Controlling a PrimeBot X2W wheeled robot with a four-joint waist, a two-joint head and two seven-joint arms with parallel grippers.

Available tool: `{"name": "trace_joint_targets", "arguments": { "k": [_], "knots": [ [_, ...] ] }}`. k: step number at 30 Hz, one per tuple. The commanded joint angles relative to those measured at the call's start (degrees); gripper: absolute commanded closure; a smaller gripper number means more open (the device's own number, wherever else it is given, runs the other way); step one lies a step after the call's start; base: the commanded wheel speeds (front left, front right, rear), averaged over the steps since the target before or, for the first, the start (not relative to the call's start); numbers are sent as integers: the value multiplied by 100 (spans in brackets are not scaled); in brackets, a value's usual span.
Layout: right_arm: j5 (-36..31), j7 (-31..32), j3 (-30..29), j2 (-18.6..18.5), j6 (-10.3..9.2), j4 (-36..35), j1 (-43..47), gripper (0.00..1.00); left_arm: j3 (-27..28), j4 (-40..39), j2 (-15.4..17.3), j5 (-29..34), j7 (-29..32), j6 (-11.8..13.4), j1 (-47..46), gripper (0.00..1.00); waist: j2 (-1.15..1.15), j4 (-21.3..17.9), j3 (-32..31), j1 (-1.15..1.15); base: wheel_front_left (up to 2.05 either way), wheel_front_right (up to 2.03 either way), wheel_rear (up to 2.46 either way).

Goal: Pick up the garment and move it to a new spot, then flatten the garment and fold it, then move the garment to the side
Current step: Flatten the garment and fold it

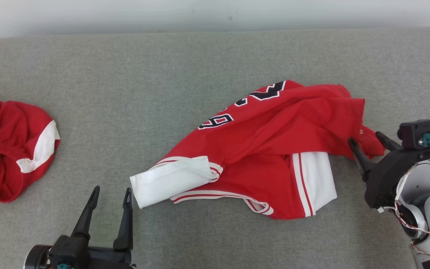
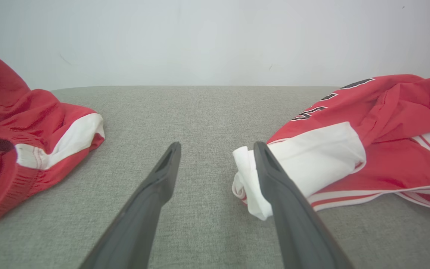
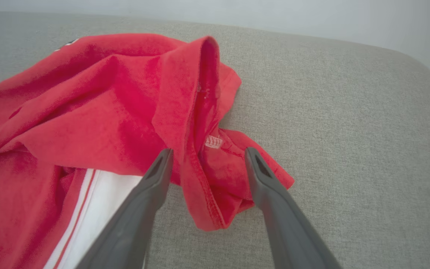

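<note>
The right gripper [image 1: 364,137] has its two long dark fingers spread, with a crumpled red hem fold lying loose between them, not pinched. That fold belongs to the red knit jersey with white sleeves and black-and-white lettering [image 1: 271,134], which lies rumpled on the right half of the grey woven cushion surface [image 1: 200,56]. The left gripper [image 1: 112,189] is likewise spread wide and holds nothing; one of its fingers sits just beside the jersey's white sleeve end [image 2: 312,157]. Well apart, at the far left, lies a second bunched red garment with a white stripe [image 1: 9,149]
</note>
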Motion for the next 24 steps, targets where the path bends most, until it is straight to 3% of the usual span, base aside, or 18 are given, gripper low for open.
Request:
{"name": "trace_joint_targets", "arguments": {
  "k": [1,11,23,24],
  "knots": [
    [5,24,-21,66,-13,-61,70,0,-1,1,13,45,-18,-1,1,0,0,-38,-21,0,0,0,0],
    [8,277,-96,308,-13,-194,-203,0,-117,51,18,28,-18,-5,-5,0,0,14,-117,0,0,0,0],
    [-119,310,-105,446,-13,444,-790,0,-173,56,18,-13,-18,-6,4,0,0,259,-81,0,0,0,0],
    [-129,308,-88,435,-13,489,-806,42,-169,52,16,-13,-18,-6,11,0,0,271,-75,0,0,0,0]
  ]
}}
